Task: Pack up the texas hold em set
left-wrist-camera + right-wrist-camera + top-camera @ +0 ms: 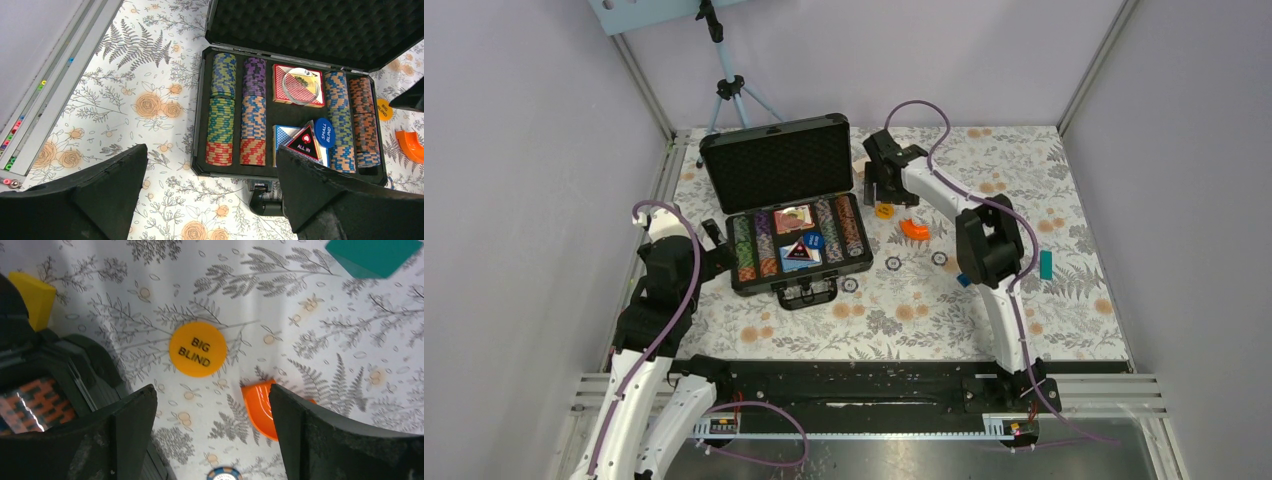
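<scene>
L jaws wide, empty, just left of case (776,165). Case open on bench (1044,190), chips (222,110) racked; prob heavy, rigid, lift by handle (809,293). Farther: R jaws wide, empty, above BIG BLIND disc (197,349) beside case; thin, slick, pinch by rim.

"BIG BLIND" in black on a yellow disc (197,349), on the tabletop (310,305) just beside the right edge of the case (200,120); "SMALL BLIND" in white on a blue disc (324,132); "ALL IN" in white on a black triangle (303,143); both lie on a deck (281,137) near the case's front edge.
</scene>
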Robot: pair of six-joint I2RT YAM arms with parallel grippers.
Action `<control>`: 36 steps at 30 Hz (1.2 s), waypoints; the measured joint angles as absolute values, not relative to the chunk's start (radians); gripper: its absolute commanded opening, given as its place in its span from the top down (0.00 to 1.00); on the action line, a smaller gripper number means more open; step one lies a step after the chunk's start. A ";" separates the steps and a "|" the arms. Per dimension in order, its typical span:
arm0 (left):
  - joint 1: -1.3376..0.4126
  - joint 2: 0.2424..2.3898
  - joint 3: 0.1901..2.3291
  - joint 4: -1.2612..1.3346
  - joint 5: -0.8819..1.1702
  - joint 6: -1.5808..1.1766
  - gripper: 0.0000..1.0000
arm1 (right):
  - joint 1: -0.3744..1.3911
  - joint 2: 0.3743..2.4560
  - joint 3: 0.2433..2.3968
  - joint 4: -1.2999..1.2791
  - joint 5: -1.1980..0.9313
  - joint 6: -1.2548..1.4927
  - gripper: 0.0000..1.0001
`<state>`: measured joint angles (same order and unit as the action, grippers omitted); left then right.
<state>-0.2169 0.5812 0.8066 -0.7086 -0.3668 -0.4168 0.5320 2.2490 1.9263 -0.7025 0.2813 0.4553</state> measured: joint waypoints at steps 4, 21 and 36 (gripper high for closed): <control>-0.217 0.584 0.807 -0.709 -0.367 -0.415 0.01 | 0.529 2.353 2.061 -0.742 0.263 0.465 0.14; -0.217 0.585 0.807 -0.709 -0.367 -0.415 0.01 | 0.527 2.527 2.308 -0.927 0.245 0.514 0.44; -0.217 0.585 0.807 -0.708 -0.367 -0.415 0.01 | 0.505 2.550 2.335 -0.990 0.245 0.518 0.42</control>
<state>-0.2169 0.5846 0.8066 -0.7082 -0.3668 -0.4149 0.5045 2.5500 2.3352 -0.9897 0.2451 0.5182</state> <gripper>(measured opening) 0.991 0.536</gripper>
